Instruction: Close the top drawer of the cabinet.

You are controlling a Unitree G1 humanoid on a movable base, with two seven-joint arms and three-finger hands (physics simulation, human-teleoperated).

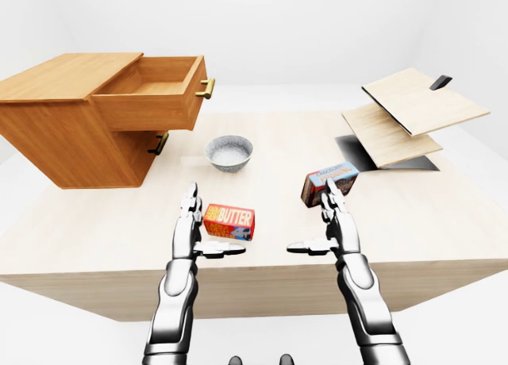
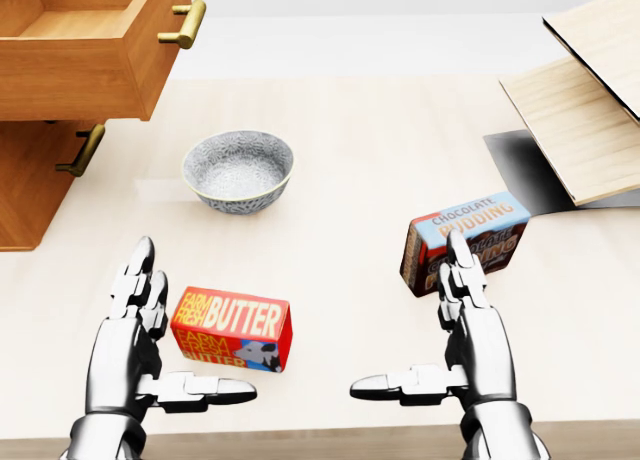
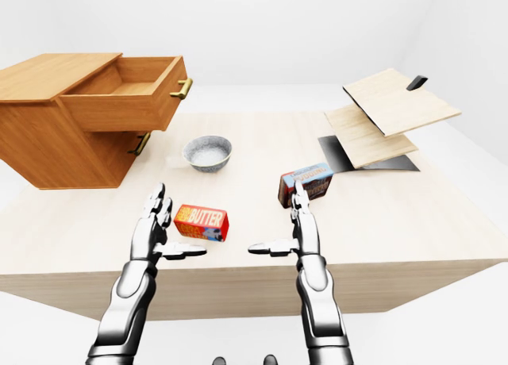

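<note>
Cabinet: wooden cabinet (image 1: 59, 115) stands on the table (image 1: 444, 222) at the upper left of the left-eye view, squared up with the table edge.
Top drawer: top drawer (image 1: 151, 91) is pulled well out, pointing toward the view's right; inside looks bare wood; brass handle (image 1: 206, 88) on its face.
Lower drawer: its handle (image 1: 159, 144) shows below the top one, flush with the cabinet face.
My left hand: left hand (image 2: 140, 335) hovers over the near table edge, fingers straight and spread, thumb stuck out to the right; it holds nothing.
My right hand: right hand (image 2: 465, 340) mirrors it, fingers extended, thumb pointing left; empty as well.
Distance to task: both hands well apart from the drawer, lower in the view.
Butter box: butter box (image 2: 232, 328) lies flat just beside my left hand, between the hands.
Pudding box: chocolate pudding box (image 2: 465, 238) lies just above my right fingertips; contact cannot be told.
Bowl: grey speckled bowl (image 2: 238, 170) upright, between the cabinet and the boxes.
Boards: two light wooden boards (image 1: 413, 111) at the right, tilted, overlapping, over a dark patch.
</note>
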